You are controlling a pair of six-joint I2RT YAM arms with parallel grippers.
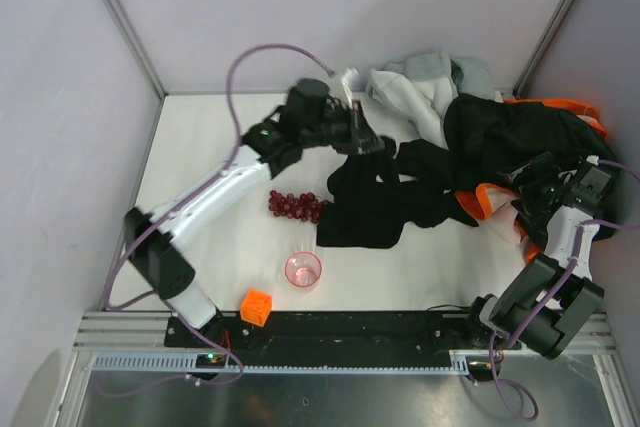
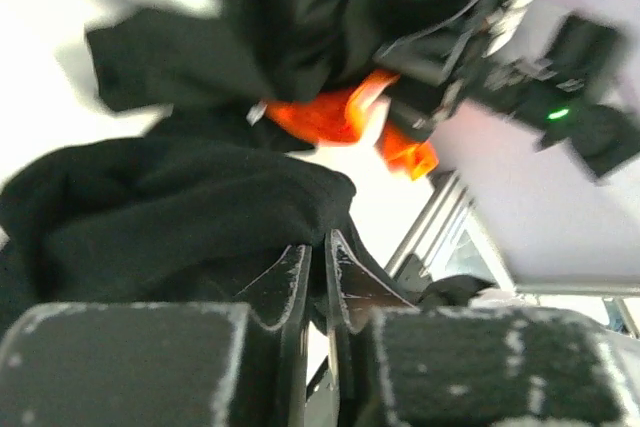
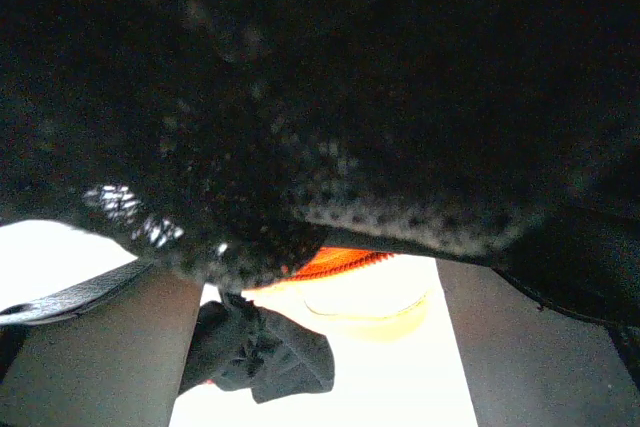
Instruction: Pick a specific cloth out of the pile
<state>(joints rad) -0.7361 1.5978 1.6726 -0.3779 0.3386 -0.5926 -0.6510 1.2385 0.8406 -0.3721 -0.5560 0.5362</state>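
Arms [image 1: 215,192] stretch into the pile [image 1: 500,137]: left gripper [image 2: 318,267] pinched nearly closed, right gripper [image 3: 320,337] spread wide.

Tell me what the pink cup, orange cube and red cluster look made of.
Pink cup: clear tinted plastic, glossy; the table shows through it. Orange cube: likely hard plastic or foam, matte, flat even colour; can't tell which. Red cluster: small glossy dark-red balls, probably plastic beads or fake berries.

No legible text, label, brand or number anywhere.
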